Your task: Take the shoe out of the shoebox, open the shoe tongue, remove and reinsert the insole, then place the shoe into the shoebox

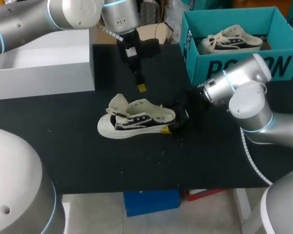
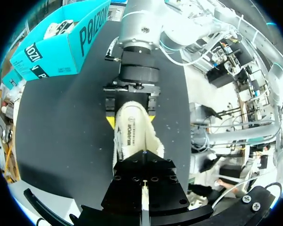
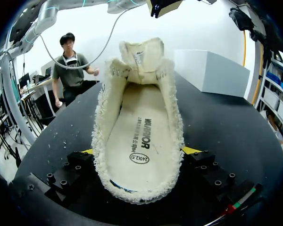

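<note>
— right gripper (image 3: 139, 153) first: what has it got?
— the shoe (image 1: 136, 119). its two yellow tips press the heel from both sides, so it is closed on the shoe, with the fingers as far apart as the heel is wide.
— and the left gripper (image 1: 141, 87)?
— it hangs over the counter (image 1: 78, 156) just behind the shoe, pointing down and touching nothing. its fingers look pressed together, with nothing between them.
— where is the shoe?
— out of the shoebox (image 1: 234, 68), standing on its sole near the middle of the counter. the toe points toward my left side and the heel toward my right arm.
— the tongue?
— the tongue (image 1: 118, 103) is pulled up and forward over the toe, so the mouth of the shoe is wide open.
— the insole?
— the insole (image 3: 139, 136) lies flat inside the shoe, printed side up.
— and the shoebox?
— teal, open on top, at the far right of the counter, well apart from the shoe. a second shoe (image 1: 232, 40) lies in it.
— anything else?
— a white box (image 1: 44, 68) at the far left, and a few pale crumbs (image 1: 158, 153) in front of the shoe.
</note>
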Controlling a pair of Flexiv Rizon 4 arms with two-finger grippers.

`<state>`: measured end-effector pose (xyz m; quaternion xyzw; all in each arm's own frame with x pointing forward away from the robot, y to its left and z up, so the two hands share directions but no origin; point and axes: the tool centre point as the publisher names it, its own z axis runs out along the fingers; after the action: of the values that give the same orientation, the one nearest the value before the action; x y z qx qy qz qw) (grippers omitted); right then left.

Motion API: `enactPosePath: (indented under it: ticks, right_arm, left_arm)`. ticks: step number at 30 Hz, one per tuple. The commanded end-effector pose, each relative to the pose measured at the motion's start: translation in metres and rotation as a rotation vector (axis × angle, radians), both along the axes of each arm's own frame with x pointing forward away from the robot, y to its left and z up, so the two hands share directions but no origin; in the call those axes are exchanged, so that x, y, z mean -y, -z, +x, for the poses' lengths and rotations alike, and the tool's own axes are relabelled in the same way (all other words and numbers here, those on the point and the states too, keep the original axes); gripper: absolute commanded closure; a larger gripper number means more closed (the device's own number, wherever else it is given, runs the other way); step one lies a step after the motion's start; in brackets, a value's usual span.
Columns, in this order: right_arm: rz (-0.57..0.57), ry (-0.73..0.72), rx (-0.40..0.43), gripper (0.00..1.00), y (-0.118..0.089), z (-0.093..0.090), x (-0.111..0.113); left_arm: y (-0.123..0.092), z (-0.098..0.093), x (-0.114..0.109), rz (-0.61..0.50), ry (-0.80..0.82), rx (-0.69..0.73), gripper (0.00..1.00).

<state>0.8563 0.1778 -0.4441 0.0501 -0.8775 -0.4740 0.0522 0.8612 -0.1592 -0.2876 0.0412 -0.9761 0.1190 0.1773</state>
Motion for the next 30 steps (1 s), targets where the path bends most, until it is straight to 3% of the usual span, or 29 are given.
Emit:
enactPosePath:
  ticks: [1, 17, 30]
  right_arm:
    - [0.000, 0.001, -0.001, 1.00, 0.006, 0.000, -0.001]
    - [0.000, 0.001, -0.001, 1.00, 0.006, 0.000, -0.001]
    - [0.000, 0.001, -0.001, 1.00, 0.006, 0.000, -0.001]
  left_arm:
    - [0.018, -0.009, -0.002, -0.042, -0.008, 0.017, 1.00]
    - [0.064, 0.000, 0.010, 0.057, 0.036, -0.052, 1.00]
    - [0.090, -0.013, 0.027, 0.073, 0.056, -0.082, 1.00]
